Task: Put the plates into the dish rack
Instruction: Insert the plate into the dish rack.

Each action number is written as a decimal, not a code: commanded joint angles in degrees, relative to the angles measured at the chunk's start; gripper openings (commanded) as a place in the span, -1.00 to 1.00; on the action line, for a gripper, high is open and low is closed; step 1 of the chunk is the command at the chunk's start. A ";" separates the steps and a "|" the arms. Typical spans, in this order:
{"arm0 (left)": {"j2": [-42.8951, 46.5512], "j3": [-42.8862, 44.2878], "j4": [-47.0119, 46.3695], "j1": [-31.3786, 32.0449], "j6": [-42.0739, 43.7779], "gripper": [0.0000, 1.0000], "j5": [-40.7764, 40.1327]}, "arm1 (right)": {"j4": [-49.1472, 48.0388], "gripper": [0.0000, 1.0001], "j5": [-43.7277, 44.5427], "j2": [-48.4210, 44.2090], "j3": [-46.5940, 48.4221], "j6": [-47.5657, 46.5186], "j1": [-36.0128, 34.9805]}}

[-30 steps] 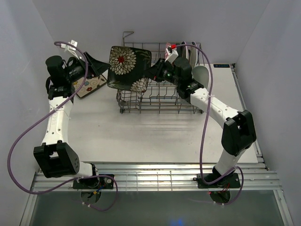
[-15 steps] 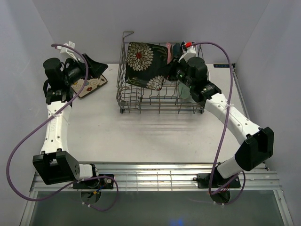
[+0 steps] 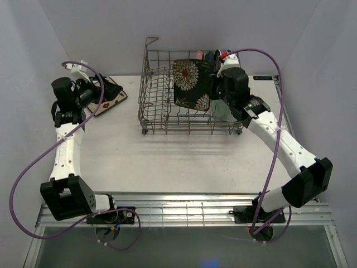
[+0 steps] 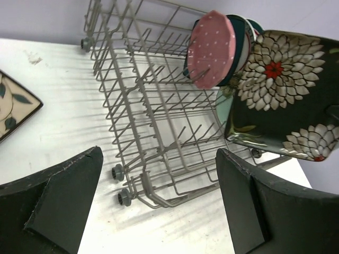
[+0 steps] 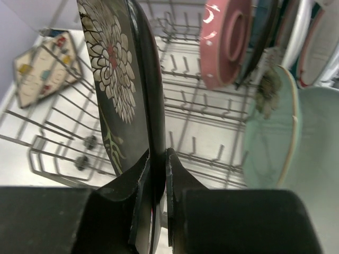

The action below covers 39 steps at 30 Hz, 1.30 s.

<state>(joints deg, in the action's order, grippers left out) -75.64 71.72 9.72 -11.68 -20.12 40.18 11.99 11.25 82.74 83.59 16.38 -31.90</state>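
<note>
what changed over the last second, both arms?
The right gripper, shut on the dark floral plate, carried it rightward from the dish rack left side to beside the pink dotted plate, turning it more on edge. Unchanged: no release; the left gripper is open near the cream floral plate, which lies on the table.

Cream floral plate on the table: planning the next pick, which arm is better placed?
Left. The left fingers hover open by the cream floral plate; the right fingers are shut on the dark floral plate over the dish rack.
</note>
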 commanded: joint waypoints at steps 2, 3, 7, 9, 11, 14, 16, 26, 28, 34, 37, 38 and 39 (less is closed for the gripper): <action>1.81 -2.81 -1.89 -1.76 0.87 0.96 0.33 | -3.29 -0.85 8.42 -5.13 8.25 -4.77 0.00; 1.89 -3.08 -1.98 -1.94 0.87 0.96 0.33 | -2.85 -0.85 9.23 -5.39 8.34 -5.39 -0.09; 2.60 -4.39 -2.77 -2.47 0.87 0.96 0.60 | -1.36 -0.84 13.09 -7.24 7.99 -7.33 0.00; 3.04 -4.75 -3.04 -2.56 0.96 0.96 0.33 | -1.00 -0.85 14.50 -7.94 7.90 -8.20 0.00; 3.56 -5.10 -3.39 -2.64 1.05 0.96 0.25 | 0.14 -0.84 15.82 -8.03 8.60 -8.82 0.00; 4.18 -5.45 -3.65 -2.64 1.13 0.96 0.25 | 3.20 -0.84 17.31 -7.16 11.14 -10.40 0.00; 4.53 -5.72 -3.65 -2.64 1.31 0.96 0.25 | 5.32 -0.84 18.63 -5.58 12.99 -12.06 0.00; 4.88 -6.42 -3.39 -2.64 1.93 0.96 0.77 | 19.29 -0.85 22.50 1.28 23.54 -14.88 0.00; 4.97 -6.68 -3.47 -2.64 2.01 0.96 0.86 | 21.22 -0.84 22.68 2.42 24.86 -14.89 -0.09; 4.45 -6.68 -3.39 -2.64 2.10 0.96 1.30 | 25.80 -0.84 24.17 5.59 27.94 -15.15 -0.09; 4.18 -6.68 -3.48 -2.64 2.01 0.96 1.74 | 27.73 -0.85 25.31 7.26 28.99 -15.06 -0.09; 4.09 -6.77 -3.48 -2.64 2.10 0.96 1.74 | 28.00 -0.84 25.67 7.70 29.08 -15.15 -0.09; 4.01 -6.77 -3.56 -2.56 2.10 0.96 1.74 | 28.26 -0.84 25.76 8.48 29.26 -15.15 -0.09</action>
<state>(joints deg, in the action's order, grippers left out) -73.03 65.25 6.87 -14.09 -18.83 40.93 46.65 33.06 92.12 107.53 1.21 -31.90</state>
